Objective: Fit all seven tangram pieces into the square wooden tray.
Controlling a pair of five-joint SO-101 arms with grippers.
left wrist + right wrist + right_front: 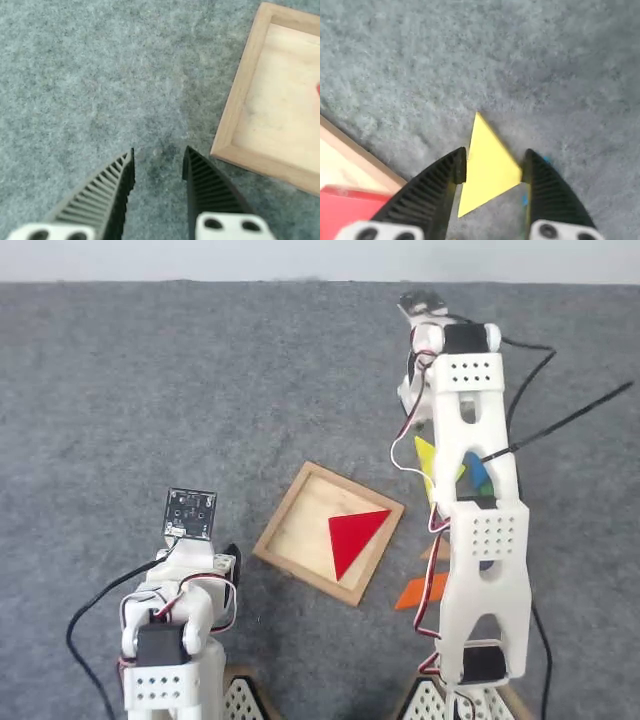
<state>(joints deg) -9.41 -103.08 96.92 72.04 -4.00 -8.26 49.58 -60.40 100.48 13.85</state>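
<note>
Yellow triangle [487,172] on the cloth below open, empty right gripper [493,167] jaws; left gripper [159,165] spread, empty. Next: lower right gripper, grasp yellow triangle, carry to wooden tray [283,508], seat beside red triangle [350,535].

From where I stand, the table cover [150,390] is a grey cloth like carpet, fuzzy and matt. The square tray [282,508] at the middle is pale bare wood with faint grain and a dull finish. The red triangle [352,535] and the yellow triangle [487,167] look smooth and matt. The left gripper [159,155] has fingers [107,192] of black ribbed plastic. The arm shell [480,540] at the right is white hard plastic, pierced with small holes.
</note>
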